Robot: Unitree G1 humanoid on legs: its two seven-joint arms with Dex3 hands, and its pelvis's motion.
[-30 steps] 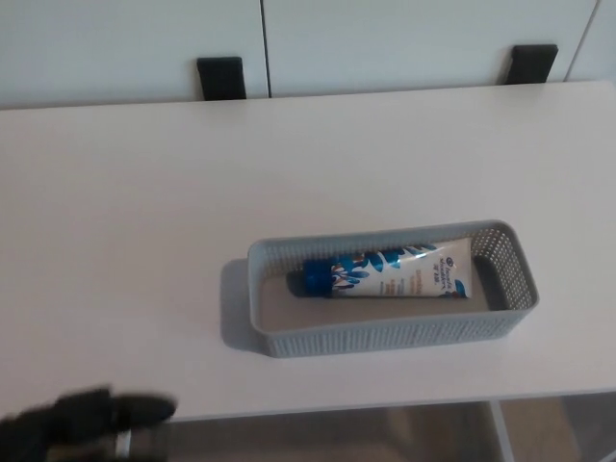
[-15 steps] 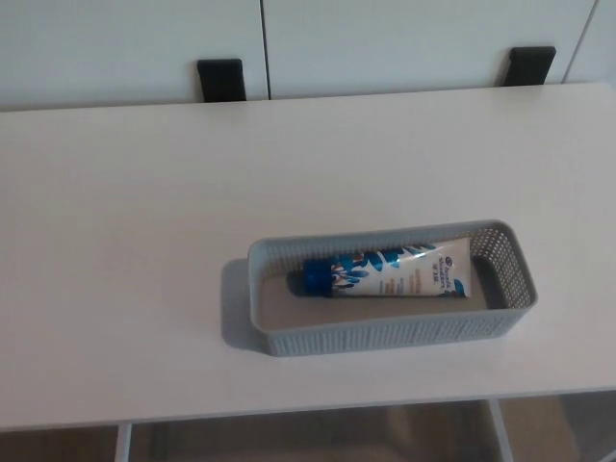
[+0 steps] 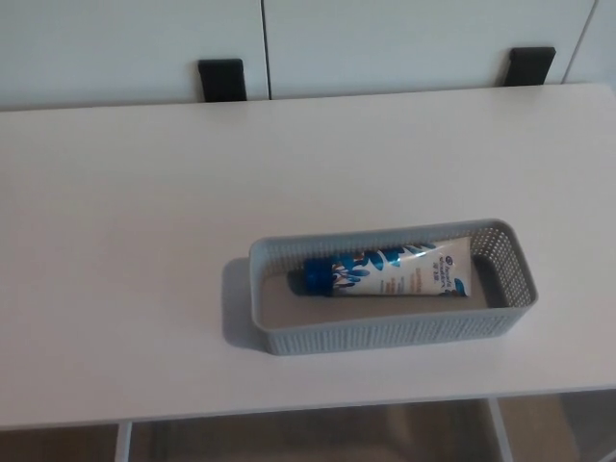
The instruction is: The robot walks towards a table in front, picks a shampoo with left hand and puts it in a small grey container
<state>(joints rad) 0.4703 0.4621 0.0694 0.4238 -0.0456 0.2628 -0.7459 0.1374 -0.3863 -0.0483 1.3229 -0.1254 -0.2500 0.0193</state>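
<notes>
A white shampoo tube (image 3: 390, 273) with blue leaf print and a blue cap lies flat inside the small grey slatted container (image 3: 385, 335). Its cap points to the left end of the container. The container stands near the front edge of the white table (image 3: 144, 241), right of centre. Neither of my hands shows in the head view.
Behind the table runs a white wall or cabinet front with two black brackets (image 3: 221, 79) (image 3: 531, 64). The table's front edge (image 3: 289, 412) crosses the bottom of the view, with an open drawer below it.
My left hand, seen at the bottom left corner a second ago, has dropped out of view. The tube and container have not moved.
</notes>
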